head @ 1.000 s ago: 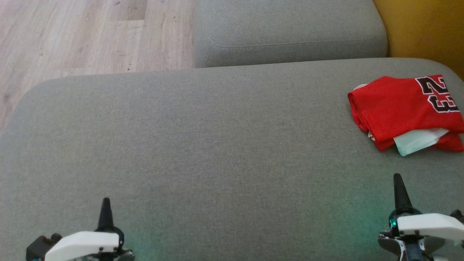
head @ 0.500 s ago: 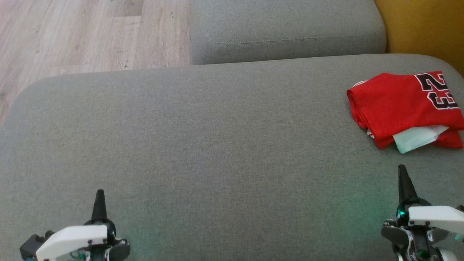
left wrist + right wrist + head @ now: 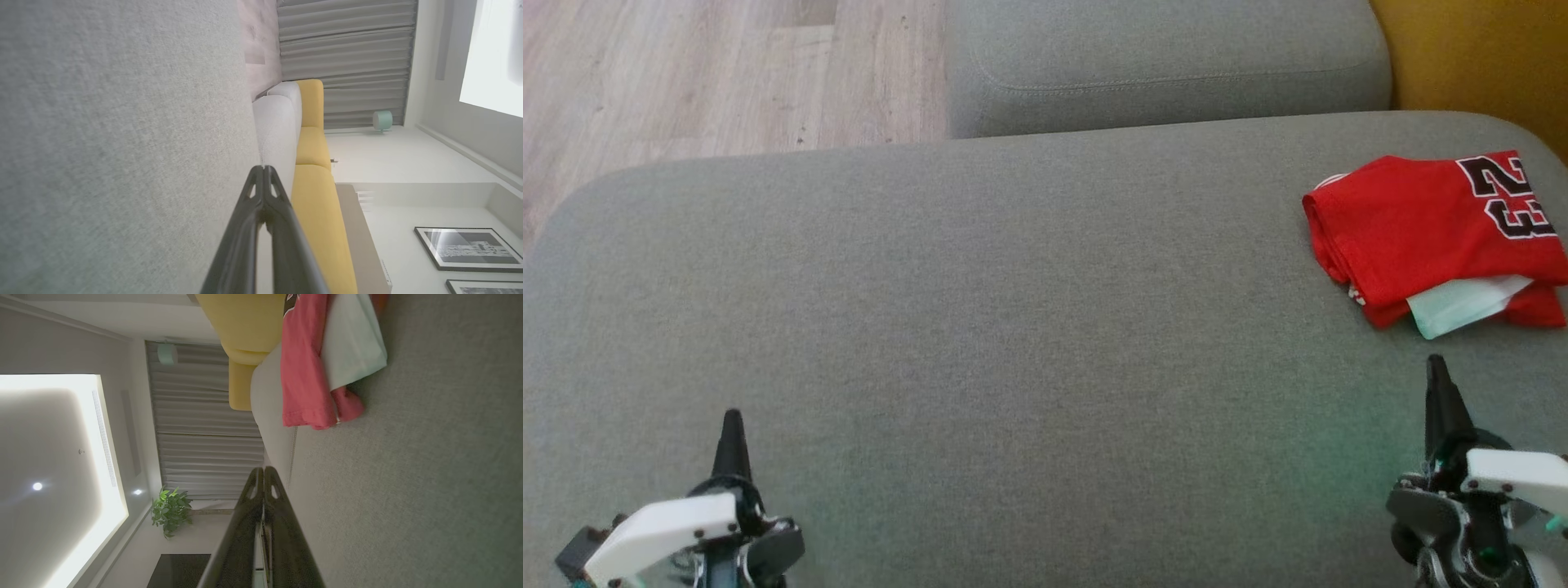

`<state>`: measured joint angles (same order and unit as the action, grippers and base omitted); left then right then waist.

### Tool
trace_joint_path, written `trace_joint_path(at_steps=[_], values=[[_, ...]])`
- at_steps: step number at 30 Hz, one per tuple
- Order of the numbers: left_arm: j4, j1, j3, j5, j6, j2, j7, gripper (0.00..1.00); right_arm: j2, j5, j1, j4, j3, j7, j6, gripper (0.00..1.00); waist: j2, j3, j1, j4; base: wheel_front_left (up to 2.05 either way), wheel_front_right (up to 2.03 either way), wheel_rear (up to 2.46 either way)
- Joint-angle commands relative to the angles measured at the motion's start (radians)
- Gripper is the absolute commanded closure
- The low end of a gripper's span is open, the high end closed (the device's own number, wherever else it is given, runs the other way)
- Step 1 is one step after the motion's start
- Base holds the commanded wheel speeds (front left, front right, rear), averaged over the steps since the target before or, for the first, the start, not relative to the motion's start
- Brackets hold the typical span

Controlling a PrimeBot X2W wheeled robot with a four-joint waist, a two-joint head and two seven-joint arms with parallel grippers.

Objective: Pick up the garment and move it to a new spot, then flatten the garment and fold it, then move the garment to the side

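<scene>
The garment is a red jersey with black-and-white numbers, folded into a bundle with a pale lining sticking out. It lies at the far right of the grey sofa seat; in the right wrist view the garment is at the top. My right gripper is shut and empty, a short way in front of the jersey. Its fingertips meet in the right wrist view. My left gripper is shut and empty at the lower left, far from the jersey, tips together.
A second grey cushion sits behind the seat. Wooden floor lies to the upper left, past the seat's rounded edge. A yellow cushion stands at the upper right, close to the jersey.
The head view has shifted, so the sofa and jersey sit slightly higher in the picture. Both grippers stay shut; the right gripper's tip shows higher, the left higher and further left.
</scene>
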<state>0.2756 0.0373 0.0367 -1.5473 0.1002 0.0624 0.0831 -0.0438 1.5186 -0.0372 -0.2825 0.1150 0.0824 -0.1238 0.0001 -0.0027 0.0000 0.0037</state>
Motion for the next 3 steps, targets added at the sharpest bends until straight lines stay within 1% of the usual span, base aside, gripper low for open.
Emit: trace_joint_path(at_steps=[1, 3], values=[[-0.030, 0.061, 0.048, -0.027, 0.016, 0.000, 0.012, 1.00, -0.011, 0.038, -0.059, 0.038, -0.013, 0.015, -0.007, 1.00, -0.0001, 0.002, 0.0000, -0.001, 0.00, 0.00, 0.00], [-0.030, 0.063, 0.053, -0.034, 0.019, -0.001, 0.015, 1.00, -0.011, 0.049, -0.061, 0.038, -0.012, 0.017, -0.007, 1.00, -0.0001, 0.002, 0.0000, -0.002, 0.00, 0.00, 0.00]])
